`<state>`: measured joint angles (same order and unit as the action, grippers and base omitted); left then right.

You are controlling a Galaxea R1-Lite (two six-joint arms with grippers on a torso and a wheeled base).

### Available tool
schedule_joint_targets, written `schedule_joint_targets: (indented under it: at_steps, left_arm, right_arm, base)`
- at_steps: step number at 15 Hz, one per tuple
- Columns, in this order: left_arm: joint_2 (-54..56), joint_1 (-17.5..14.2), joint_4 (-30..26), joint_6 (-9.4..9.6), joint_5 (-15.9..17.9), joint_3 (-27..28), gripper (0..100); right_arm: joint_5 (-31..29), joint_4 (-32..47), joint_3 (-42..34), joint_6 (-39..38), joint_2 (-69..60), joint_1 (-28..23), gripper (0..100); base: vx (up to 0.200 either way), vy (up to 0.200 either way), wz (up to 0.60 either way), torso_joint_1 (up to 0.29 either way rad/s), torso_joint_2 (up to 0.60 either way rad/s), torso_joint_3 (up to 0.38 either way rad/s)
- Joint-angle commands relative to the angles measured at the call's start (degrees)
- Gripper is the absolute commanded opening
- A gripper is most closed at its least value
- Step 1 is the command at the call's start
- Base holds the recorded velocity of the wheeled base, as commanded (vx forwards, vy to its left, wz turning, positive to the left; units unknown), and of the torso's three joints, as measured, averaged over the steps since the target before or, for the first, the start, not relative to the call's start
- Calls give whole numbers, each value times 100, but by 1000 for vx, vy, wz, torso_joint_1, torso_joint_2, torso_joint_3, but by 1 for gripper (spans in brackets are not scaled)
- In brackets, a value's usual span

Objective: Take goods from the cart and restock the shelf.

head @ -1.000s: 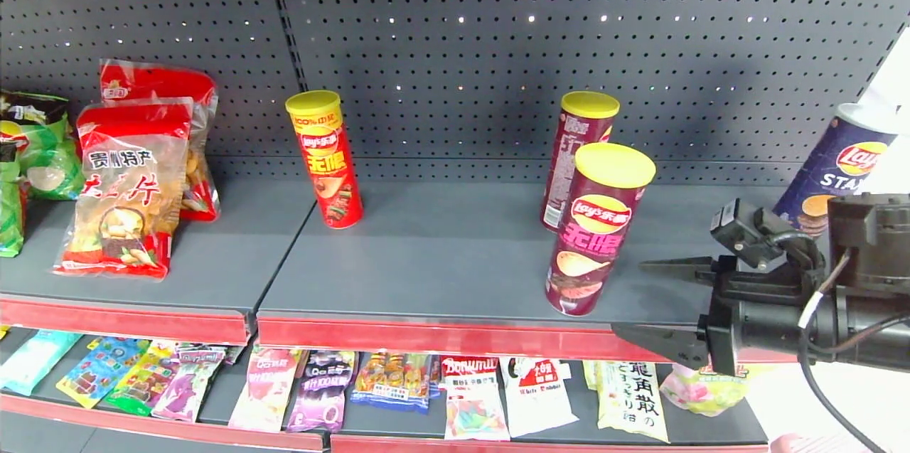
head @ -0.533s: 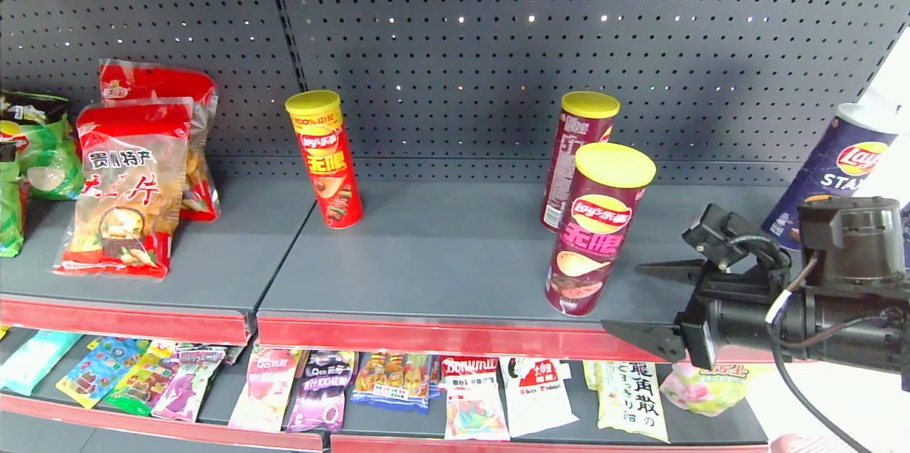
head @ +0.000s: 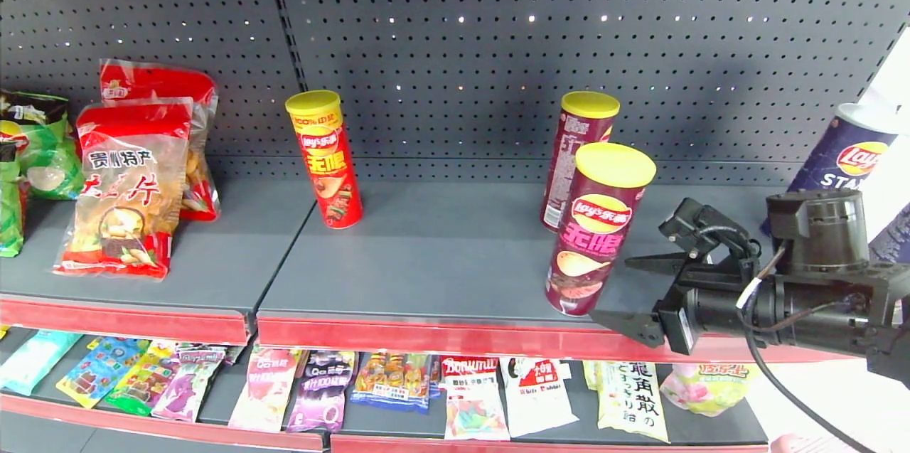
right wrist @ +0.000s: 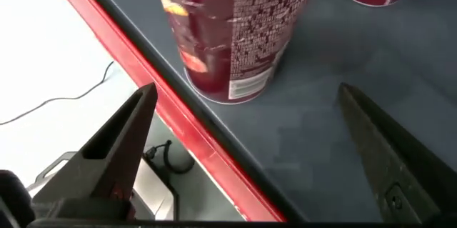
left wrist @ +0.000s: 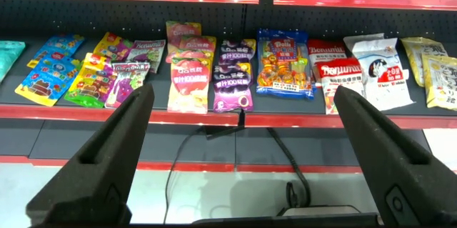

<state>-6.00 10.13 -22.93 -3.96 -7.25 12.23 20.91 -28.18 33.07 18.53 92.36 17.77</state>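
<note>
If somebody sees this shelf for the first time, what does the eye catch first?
The front maroon can with its yellow lid stands upright near the edge of the shelf, and the open right gripper sits just right of it. A second maroon can stands behind it, and a lone red can farther left.

Shelf (head: 441, 261) is carrying snack bags (head: 124, 186) at left, red can (head: 325, 158) upright, rear maroon can (head: 577, 147) and front maroon can (head: 601, 229) standing close together.
</note>
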Motion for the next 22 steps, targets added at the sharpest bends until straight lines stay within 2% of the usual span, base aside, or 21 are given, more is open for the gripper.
schedule_joint_targets:
  at_steps: [1,8,22]
  left_arm:
    - [2,-2,-1,1,-4,-1,100]
    - [2,-2,-1,1,-4,-1,100]
    - [2,-2,-1,1,-4,-1,100]
  right_arm:
    - [-25,-12,68,-16,125,7,100]
    - [-465,-3,235,-183,274,-55,100]
    - [-640,-3,226,-183,257,-494,100]
  base:
    - [0,0,0,0,0,0]
    - [0,0,0,0,0,0]
    - [0,0,0,0,0,0]
